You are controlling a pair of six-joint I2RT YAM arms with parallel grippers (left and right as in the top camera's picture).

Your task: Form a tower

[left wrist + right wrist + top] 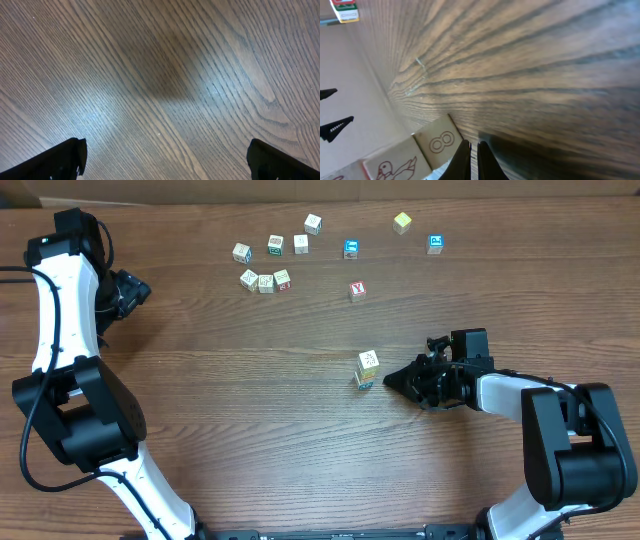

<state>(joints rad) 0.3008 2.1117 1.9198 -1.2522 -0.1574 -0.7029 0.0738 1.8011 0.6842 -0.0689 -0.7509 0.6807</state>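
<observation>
Wooden cube tower [367, 370] standing upright just right of centre frame on the desk [250, 410], long axis straight up at the camera, right tool [388, 382] pressed together just beside it, left tool [138, 288] spread wide, upper left

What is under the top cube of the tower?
Under the top cube a cube with a blue side shows. The top cube covers most of it; whether more cubes lie below cannot be told.
</observation>
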